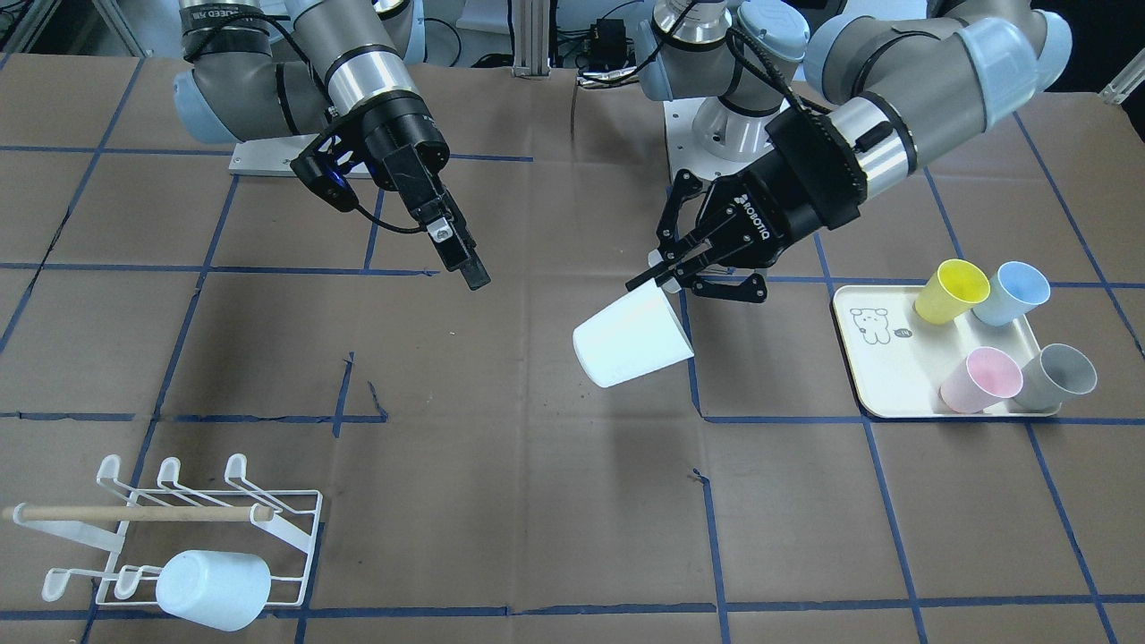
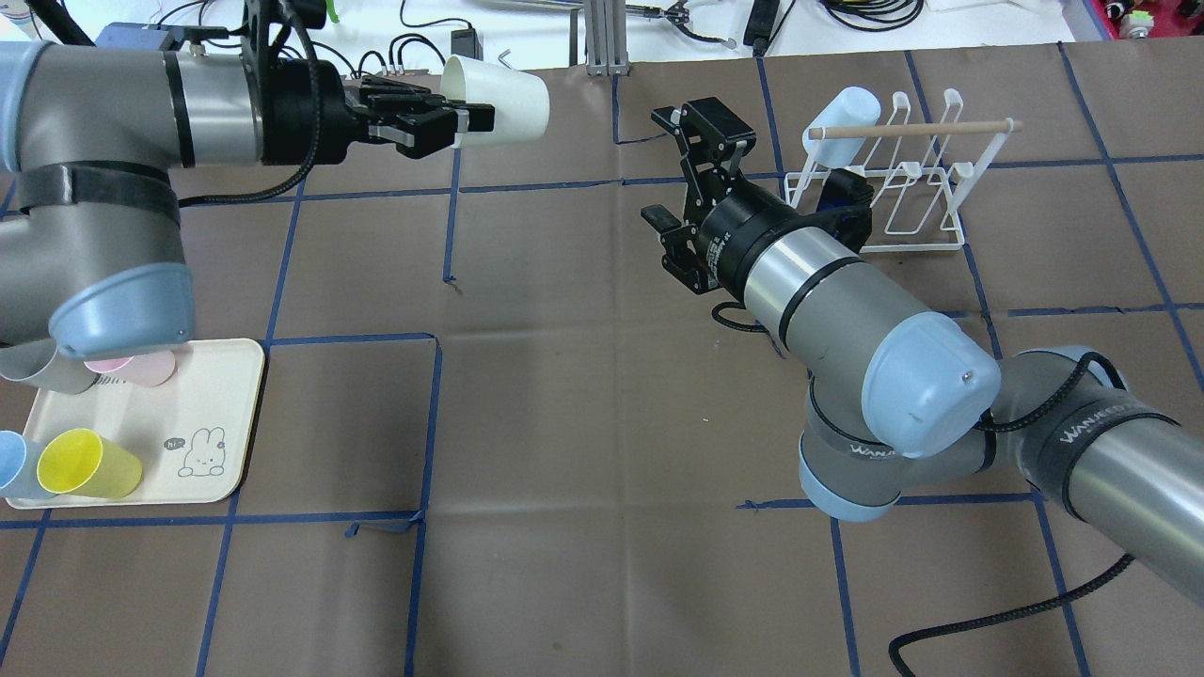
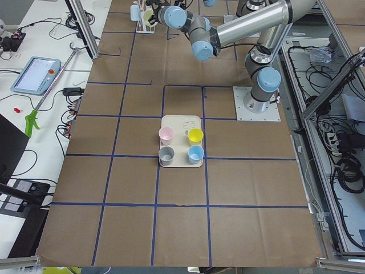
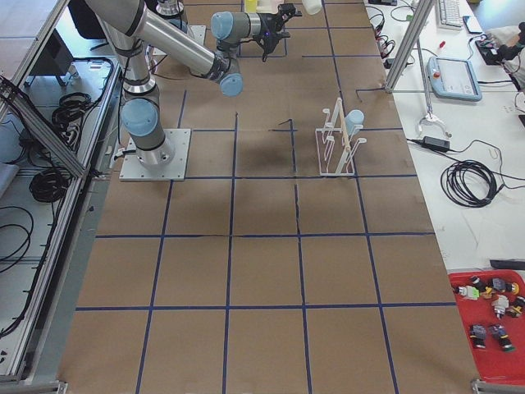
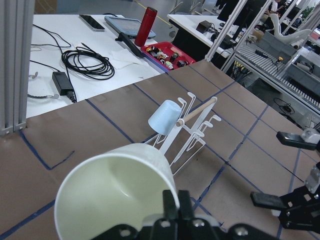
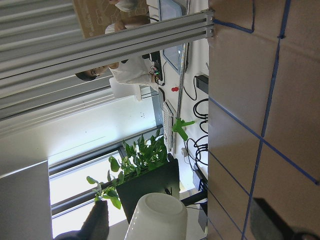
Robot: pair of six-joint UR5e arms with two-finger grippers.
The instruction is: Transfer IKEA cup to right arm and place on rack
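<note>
Front: plain white IKEA cup (image 1: 631,340) tilted in mid-air over mid-table, rim pinched between fingers of left gripper (image 1: 666,273); right gripper (image 1: 470,268) edge-on, spread unreadable. Overhead: right gripper spread wide, empty, between cup and rack (image 2: 922,127). Left wrist: cream cup interior, mouth toward camera.

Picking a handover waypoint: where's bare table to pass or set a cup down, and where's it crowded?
Free: the wide brown-paper stretch between tray and rack, under the left gripper holding the white cup and the open right gripper. Crowded: four cups fill the tray except its bear-drawing end; a pale blue cup sits on one rack prong.
</note>
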